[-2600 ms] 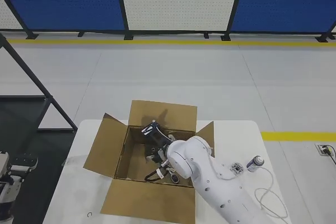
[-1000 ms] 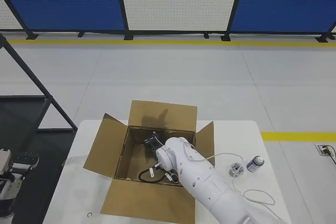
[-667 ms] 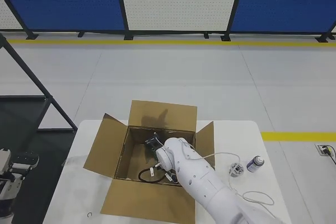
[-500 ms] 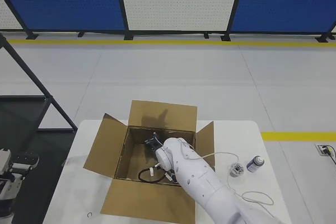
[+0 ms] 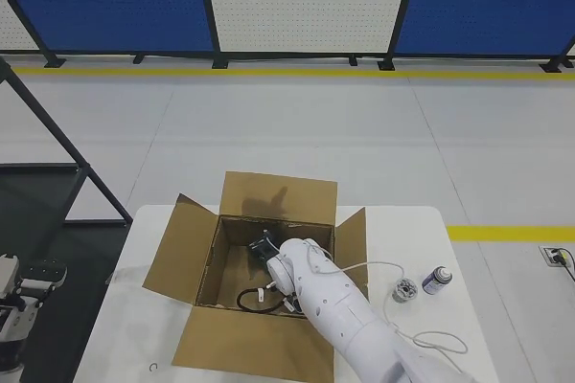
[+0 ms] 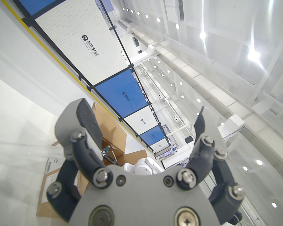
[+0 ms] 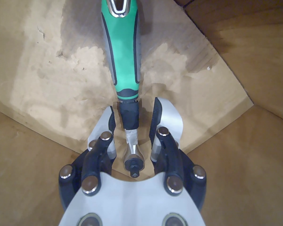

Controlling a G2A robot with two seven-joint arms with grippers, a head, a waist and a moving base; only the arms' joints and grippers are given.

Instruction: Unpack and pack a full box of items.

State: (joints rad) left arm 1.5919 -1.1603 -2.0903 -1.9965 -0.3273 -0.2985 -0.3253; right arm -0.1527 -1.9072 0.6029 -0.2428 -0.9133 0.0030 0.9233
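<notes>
Green-handled wrench (image 7: 122, 48) lies flat on the floor of the box (image 7: 49, 76), and my right gripper (image 7: 134, 112) is down over its dark neck, just below the handle. My fingers (image 7: 156, 116) stand on either side of that neck, partly parted, with a gap on each side, so they have hold of nothing. The wrench's square drive head sits between the finger bases.

From above, the box (image 5: 278, 196) stands with its flaps spread on the table (image 5: 125, 326). My right arm reaches into it, and a black cable (image 5: 252, 300) hangs in a loop from its wrist. A can (image 5: 436, 280) and a round part (image 5: 402, 289) stand on the table beside the box.

My left gripper (image 6: 142, 110) points upward, spread wide, with nothing in it.
</notes>
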